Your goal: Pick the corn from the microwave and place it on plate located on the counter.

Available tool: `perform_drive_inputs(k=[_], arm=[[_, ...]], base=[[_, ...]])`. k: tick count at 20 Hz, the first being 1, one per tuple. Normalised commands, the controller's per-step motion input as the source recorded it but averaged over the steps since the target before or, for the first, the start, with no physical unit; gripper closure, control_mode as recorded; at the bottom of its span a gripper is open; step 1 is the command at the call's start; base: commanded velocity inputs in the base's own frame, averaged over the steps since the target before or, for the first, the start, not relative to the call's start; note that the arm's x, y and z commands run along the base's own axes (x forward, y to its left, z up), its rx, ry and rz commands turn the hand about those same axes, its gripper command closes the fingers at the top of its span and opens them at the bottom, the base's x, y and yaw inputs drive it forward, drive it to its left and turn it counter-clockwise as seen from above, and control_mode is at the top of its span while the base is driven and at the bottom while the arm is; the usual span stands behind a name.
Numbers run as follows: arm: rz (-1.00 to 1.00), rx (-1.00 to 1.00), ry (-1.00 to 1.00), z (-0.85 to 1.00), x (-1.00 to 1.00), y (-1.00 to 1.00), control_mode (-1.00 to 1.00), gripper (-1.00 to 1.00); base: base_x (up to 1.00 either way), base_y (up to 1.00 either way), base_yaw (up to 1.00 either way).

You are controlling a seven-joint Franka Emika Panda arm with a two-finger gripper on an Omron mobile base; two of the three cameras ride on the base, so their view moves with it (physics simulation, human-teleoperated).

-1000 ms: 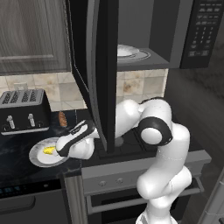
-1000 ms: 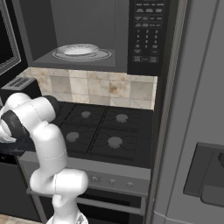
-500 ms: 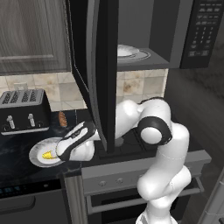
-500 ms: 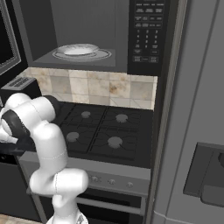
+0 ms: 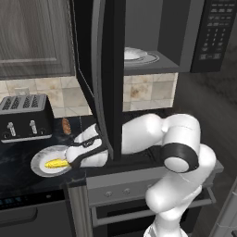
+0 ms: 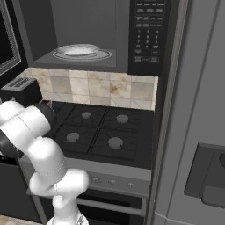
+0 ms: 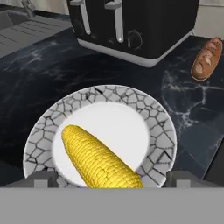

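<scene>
The corn [image 7: 98,159] lies on the white centre of the plate [image 7: 162,140], slanting across it, its near end running down between my two fingertips [image 7: 41,179] at the bottom of the hand view. My hand [image 5: 70,162] hovers low at the plate's edge with the jaws spread wide, one tip on either side of the cob and clear of it, so I have hold of nothing. In the left base view the corn [image 5: 55,163] rests on the plate [image 5: 39,159], which sits on the black marbled surface [image 5: 18,178] in front of the toaster [image 5: 25,118]. A small brown bread lump [image 7: 206,59] lies apart on the surface beside the toaster [image 7: 131,26]. The microwave [image 5: 139,41] hangs above with its tall door swung open, another plate [image 6: 81,51] inside it.
</scene>
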Motion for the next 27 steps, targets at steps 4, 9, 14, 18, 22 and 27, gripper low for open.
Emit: perform_drive_inputs(k=[4,9,14,18,22,27], arm=[[-0.20,0.00,0.10,0.37,0.03,-0.91,-1.00,-1.00],[-0.16,0.02,0.17,0.72,0.02,-1.00,-1.00,-1.00],[-0.13,0.01,0.19,0.91,0.00,-1.00,-1.00,-1.00],[-0.21,0.00,0.25,0.78,-0.26,-1.00,-1.00,-1.00],[-0.24,0.00,0.24,0.49,-0.38,-1.00,-1.00,-1.00],[-0.27,0.00,0.22,0.27,-0.45,-0.89,-1.00,-1.00]], base=[[0.00,0.00,0.00],[0.00,0.00,0.00],[0.00,0.00,0.00],[0.00,0.00,0.00],[0.00,0.00,0.00],[0.00,0.00,0.00]])
